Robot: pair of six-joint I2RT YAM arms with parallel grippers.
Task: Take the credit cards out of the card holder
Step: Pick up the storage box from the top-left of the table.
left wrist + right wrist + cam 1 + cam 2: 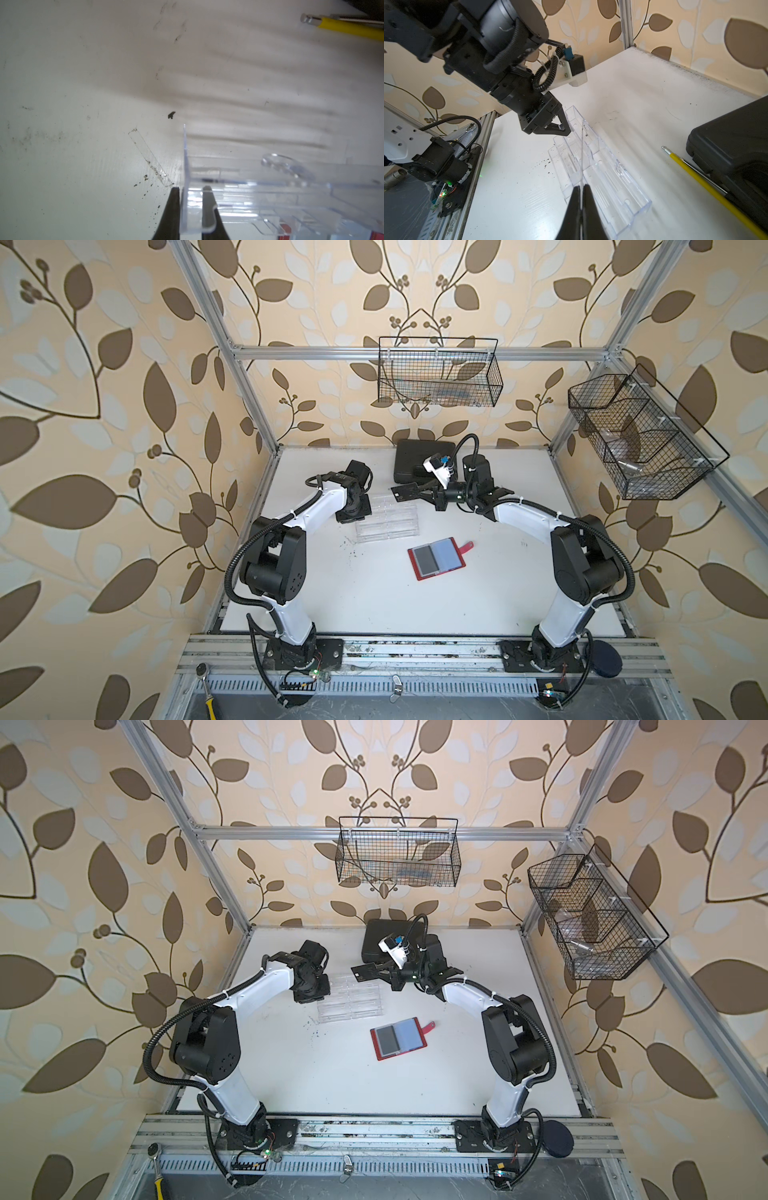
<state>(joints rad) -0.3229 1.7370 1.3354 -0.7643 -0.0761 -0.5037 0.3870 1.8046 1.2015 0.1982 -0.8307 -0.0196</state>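
At the clear acrylic tray's [386, 522] far corner, my right fingers [589, 207] pinch a black credit card [402, 492]; left fingers [173, 212] clamp the tray; the open red card holder [451, 555] lies nearer my right arm.

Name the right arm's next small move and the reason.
Probably lower the right end effector so its black card drops into the clear tray: the card is held above the tray, whose wall the left end effector clamps.

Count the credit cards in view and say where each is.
2. One credit card is pinched in the right gripper, near the black case. Another lies in a sleeve of the open red card holder. More may be hidden in other sleeves.
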